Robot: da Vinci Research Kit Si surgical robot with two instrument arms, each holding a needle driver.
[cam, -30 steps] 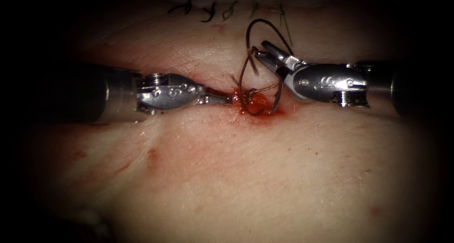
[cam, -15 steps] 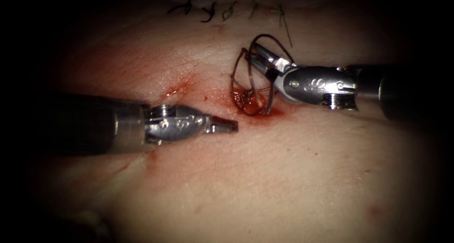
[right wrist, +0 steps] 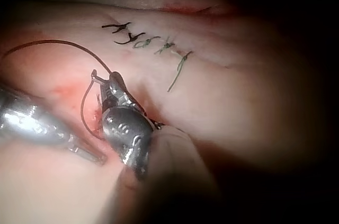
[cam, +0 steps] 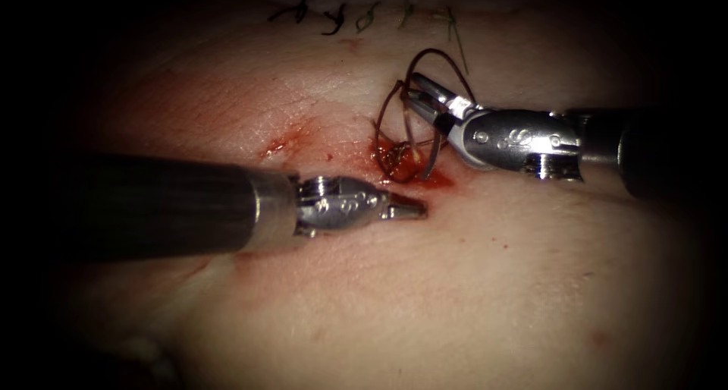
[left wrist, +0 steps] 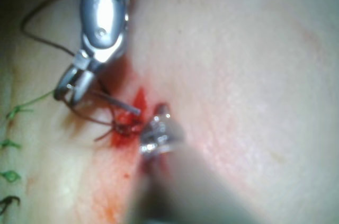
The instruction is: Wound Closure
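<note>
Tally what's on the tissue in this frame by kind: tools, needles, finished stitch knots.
Tools: 2, left tool holding nothing, right tool holding the thread
Needles: 1, the needle beside the cut
Finished stitch knots: 5
Total: 8

You've got two tools in play: the left tool (cam: 409,207) and the right tool (cam: 419,92). One needle (cam: 432,158), one dark thread (cam: 394,117), one red fluid patch (cam: 413,170). Up top there are five finished stitches (cam: 364,14) in a row.
</note>
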